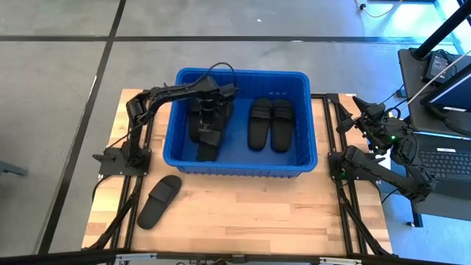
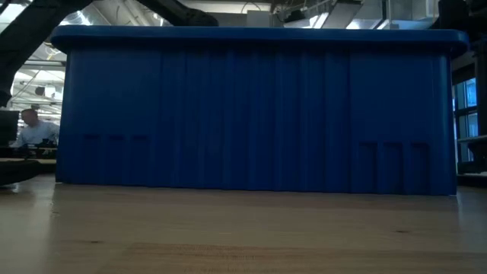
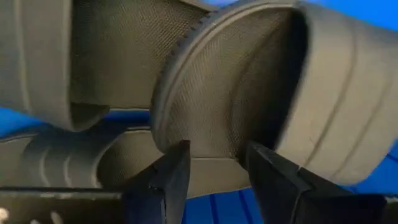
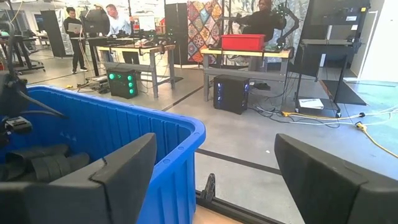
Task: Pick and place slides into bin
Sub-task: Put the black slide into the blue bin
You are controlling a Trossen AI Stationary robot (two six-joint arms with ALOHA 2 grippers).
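Observation:
The blue bin (image 1: 243, 72) stands at the table's far middle; the low view shows only its near wall (image 2: 259, 114). Two black slides (image 1: 270, 124) lie side by side on its floor at the right. More slides (image 1: 206, 140) lie piled at its left. My left gripper (image 1: 208, 118) points down over that pile inside the bin. It is open, with the rounded end of a slide (image 3: 217, 124) between its fingertips (image 3: 217, 165). One slide (image 1: 160, 200) lies sole-down on the table, near left of the bin. My right gripper (image 1: 366, 110) waits open at the right. My left gripper's fingers (image 3: 171, 180) stand apart on either side of the rounded end (image 3: 208, 163) of a slide in the pile, coming from above. Whether either finger touches that slide, I cannot tell.
Black frame rails (image 1: 331, 147) run along both sides of the bin. A desk with a laptop (image 1: 445, 158) stands beyond the table's right edge. Bare wood (image 1: 257, 213) stretches along the table's near side. People work at benches (image 4: 137, 50) in the room behind.

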